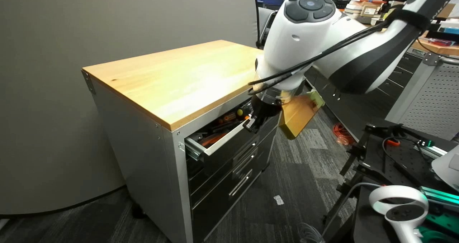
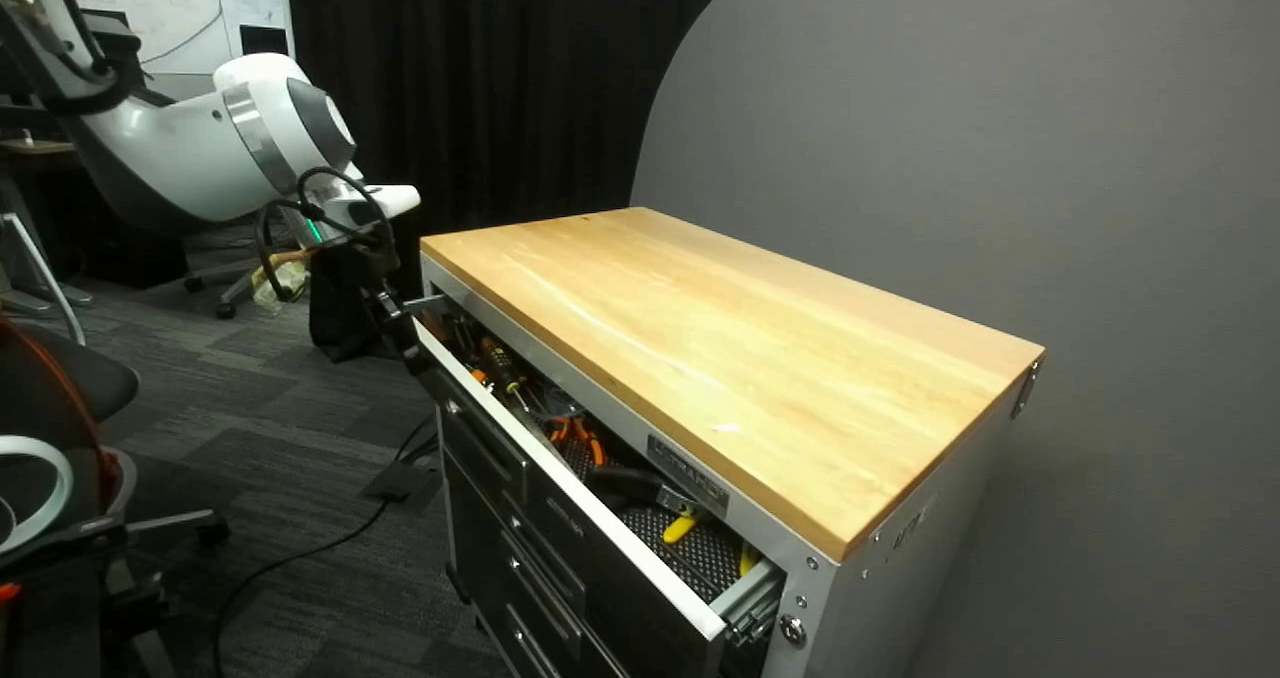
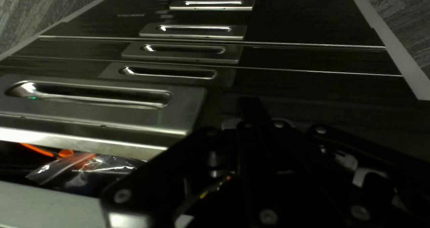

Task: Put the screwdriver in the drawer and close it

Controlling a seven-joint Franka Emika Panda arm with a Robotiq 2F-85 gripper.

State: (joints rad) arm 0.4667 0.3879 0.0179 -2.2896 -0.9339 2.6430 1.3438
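The drawer point(image 1: 229, 148) is the wide top one of the wooden-topped grey cabinet. It stands pulled partly out in both exterior views point(image 2: 625, 568). Its silvery handle strip point(image 3: 100, 108) shows in the wrist view. A stubby dark tool with a yellow end, which looks like the screwdriver point(image 1: 240, 112), lies inside the drawer among other tools. A dark handle with yellow point(image 2: 502, 366) shows there too. My gripper point(image 1: 250, 124) looks shut, with nothing seen between its fingers. It is at the drawer's front, beside the handle strip point(image 3: 250, 105); I cannot tell whether it touches.
The wooden top point(image 2: 700, 338) overhangs the drawer opening. Orange pliers point(image 2: 580, 438), yellow-handled tools and a plastic bag point(image 3: 84, 167) lie in the drawer. Deeper drawers sit below it. A curved grey partition point(image 1: 125, 24) stands behind. A white controller point(image 1: 403, 209) lies on a dark bench.
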